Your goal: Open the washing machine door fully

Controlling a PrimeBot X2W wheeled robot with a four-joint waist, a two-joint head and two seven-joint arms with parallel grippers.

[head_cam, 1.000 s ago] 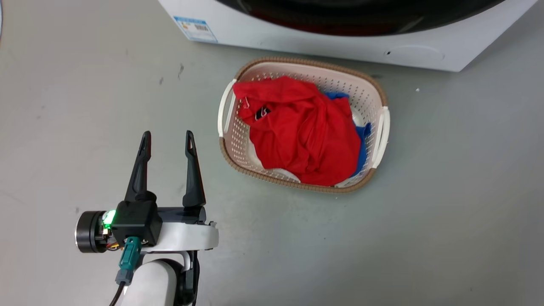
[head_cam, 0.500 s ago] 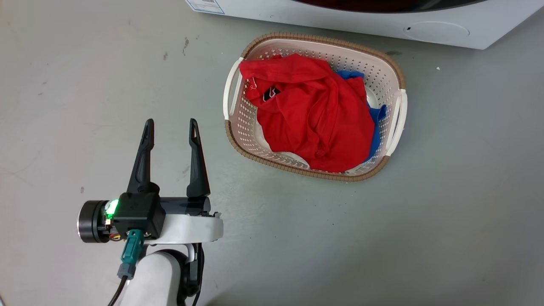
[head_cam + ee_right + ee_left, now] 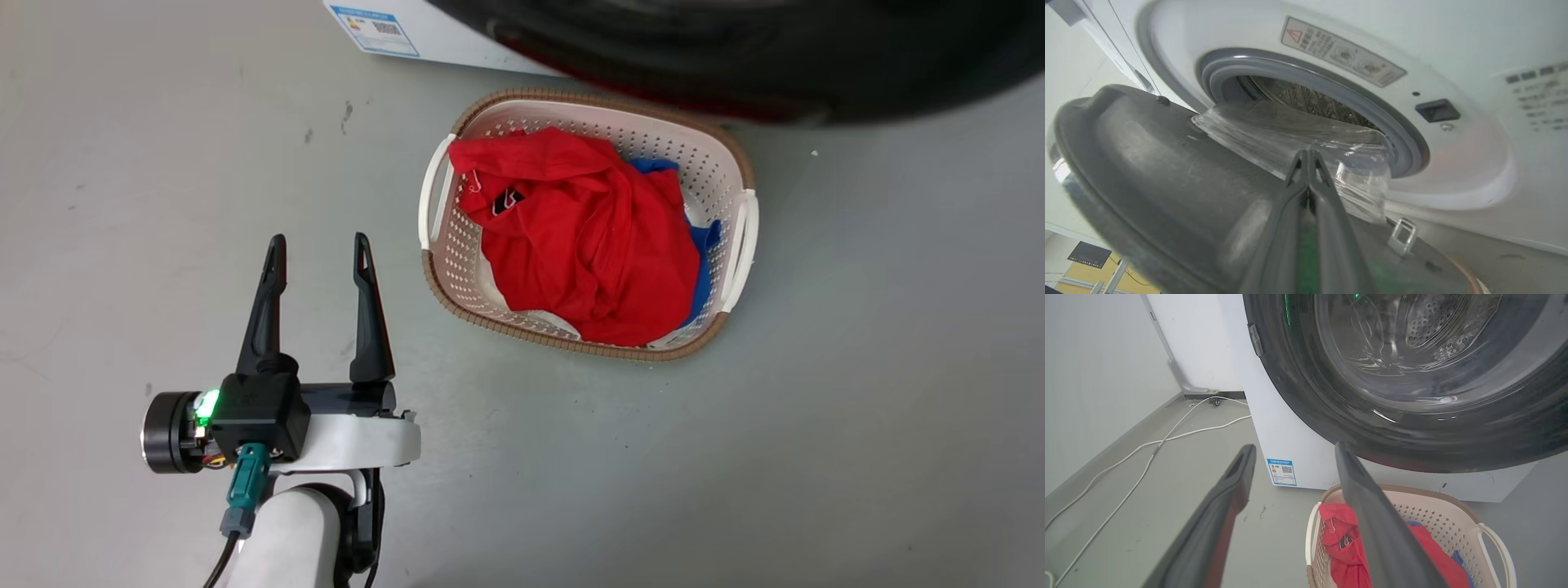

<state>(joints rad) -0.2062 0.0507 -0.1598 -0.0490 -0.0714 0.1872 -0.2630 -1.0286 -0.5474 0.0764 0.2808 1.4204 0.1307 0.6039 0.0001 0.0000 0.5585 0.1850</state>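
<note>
The washing machine door (image 3: 735, 65) stands partly open, its glossy black ring reaching out over the floor at the top of the head view. Seen from the left wrist, the door (image 3: 1412, 428) hangs in front of the white washing machine (image 3: 1286, 433). My right gripper (image 3: 1308, 157) is shut, its fingers lying along the door's grey inner face (image 3: 1167, 171) beside the clear glass bowl (image 3: 1298, 139). Behind it is the grey-rimmed drum opening (image 3: 1306, 98). My left gripper (image 3: 319, 241) hangs open and empty over the floor, left of the basket.
A beige laundry basket (image 3: 739, 237) holding a red garment (image 3: 580, 237) and blue cloth sits on the floor just under the door. White cables (image 3: 1147, 449) run along the floor left of the machine. The door's metal latch hook (image 3: 1401, 237) sticks out near my right fingers.
The black door has swung out and now covers the machine's lower front at the top of the head view. The camera shifted between frames. My left gripper stays open in the same place.
</note>
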